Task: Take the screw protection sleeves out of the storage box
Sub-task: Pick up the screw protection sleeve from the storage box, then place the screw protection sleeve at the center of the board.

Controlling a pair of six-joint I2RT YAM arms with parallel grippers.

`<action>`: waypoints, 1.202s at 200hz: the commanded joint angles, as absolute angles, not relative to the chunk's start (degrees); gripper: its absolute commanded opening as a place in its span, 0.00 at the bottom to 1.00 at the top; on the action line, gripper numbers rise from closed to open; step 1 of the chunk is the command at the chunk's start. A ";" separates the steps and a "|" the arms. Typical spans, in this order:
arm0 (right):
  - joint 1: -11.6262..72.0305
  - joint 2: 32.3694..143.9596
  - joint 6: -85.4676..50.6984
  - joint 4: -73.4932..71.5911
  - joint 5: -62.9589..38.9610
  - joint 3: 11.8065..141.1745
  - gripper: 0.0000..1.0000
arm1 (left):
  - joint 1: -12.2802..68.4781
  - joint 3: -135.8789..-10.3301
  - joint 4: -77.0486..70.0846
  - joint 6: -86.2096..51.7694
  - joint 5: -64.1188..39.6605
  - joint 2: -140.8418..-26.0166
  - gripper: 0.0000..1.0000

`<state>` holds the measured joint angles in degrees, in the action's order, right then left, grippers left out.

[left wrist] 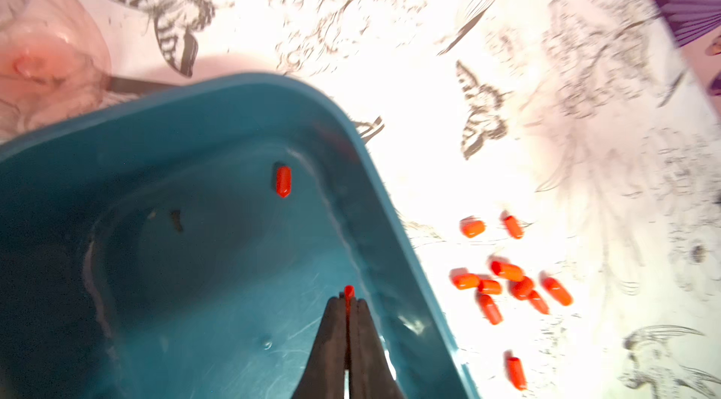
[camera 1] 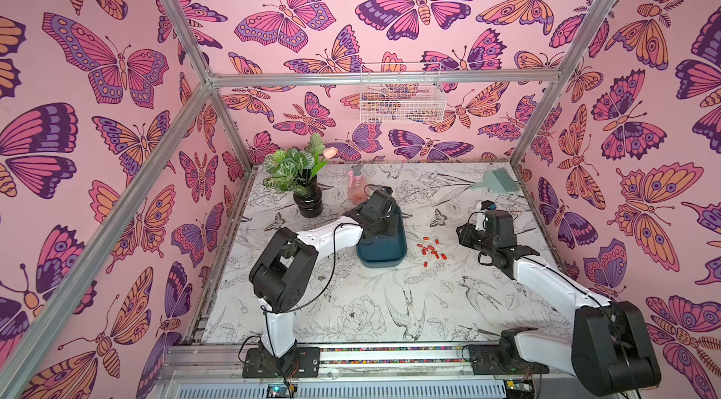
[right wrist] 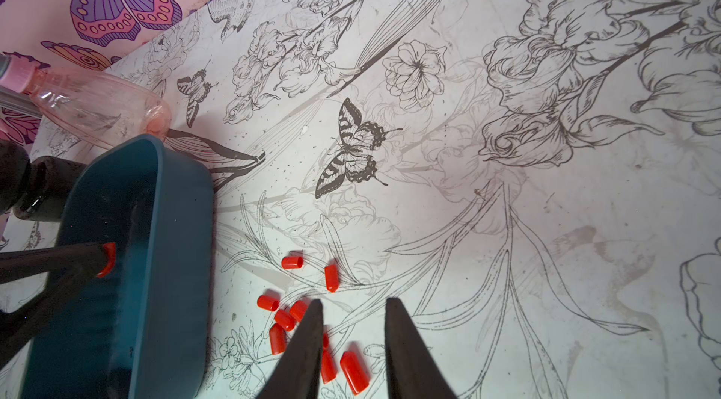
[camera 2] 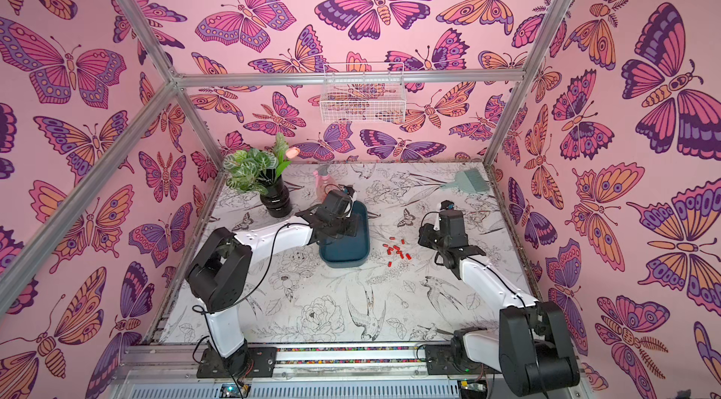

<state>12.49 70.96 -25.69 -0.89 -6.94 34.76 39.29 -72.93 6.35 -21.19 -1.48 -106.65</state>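
The dark teal storage box (camera 1: 384,254) (left wrist: 218,104) sits mid-table. My left gripper (left wrist: 348,300) reaches down inside it, near its right-hand wall, and is shut on one red screw protection sleeve (left wrist: 348,291) that pokes out past the fingertips; the right wrist view shows the same held sleeve (right wrist: 107,260). Another sleeve (left wrist: 283,181) lies loose on the box floor. Several sleeves (camera 1: 431,250) (camera 2: 398,250) (right wrist: 286,319) lie scattered on the table just right of the box. My right gripper (right wrist: 354,300) hovers part open just right of that pile, holding nothing.
A pink spray bottle (camera 1: 356,186) (right wrist: 97,104) stands right behind the box. A black vase with a plant (camera 1: 308,200) is at the back left, a pale teal brush (camera 1: 493,180) at the back right. A white wire basket (camera 1: 402,100) hangs on the rear wall.
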 commanded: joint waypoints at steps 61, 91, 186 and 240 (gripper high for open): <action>12.16 70.49 -25.92 0.28 -7.03 36.92 0.31 | 41.52 -74.41 3.12 -21.15 -7.01 -104.09 0.08; 12.21 70.16 -26.05 0.53 -6.44 36.90 0.31 | 43.78 -78.01 2.45 -20.25 -8.96 -106.40 0.08; 12.08 70.50 -27.23 0.23 -4.79 36.71 0.31 | 45.11 -86.30 6.90 -19.85 -18.63 -115.54 0.10; 11.78 70.94 -27.46 -0.17 -4.74 36.51 0.31 | 46.57 -91.02 12.42 -18.29 -19.11 -120.15 0.10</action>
<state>12.38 70.85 -27.00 -0.43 -5.56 34.98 45.58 -88.66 8.56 -20.05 -17.96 -118.24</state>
